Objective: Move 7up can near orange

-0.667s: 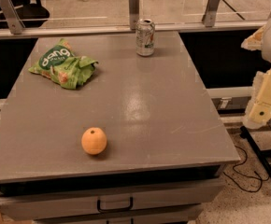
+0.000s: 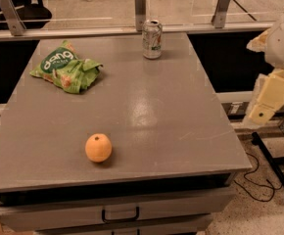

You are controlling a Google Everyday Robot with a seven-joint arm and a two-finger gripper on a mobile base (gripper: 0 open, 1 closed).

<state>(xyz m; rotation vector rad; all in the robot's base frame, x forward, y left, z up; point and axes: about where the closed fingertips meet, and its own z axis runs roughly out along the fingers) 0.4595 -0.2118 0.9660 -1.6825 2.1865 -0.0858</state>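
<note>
Silver-white aluminium 7up can [image 2: 152, 39] stands upright at the grey bench [image 2: 181, 131] far edge, well apart from small round orange [image 2: 98, 148]. Judged light, thin-walled, slippery: grasp mid-body. The gripper [image 2: 271, 98] hangs right, off bench; opening cannot be told.

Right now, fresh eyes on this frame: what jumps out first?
The small round orange fruit sits alone near the front edge of the grey table, left of centre. The silver-white aluminium 7up can stands upright at the far edge, with a crumpled green snack bag at far left. The cream-coloured gripper hangs beyond the table's right side, away from all three.
</note>
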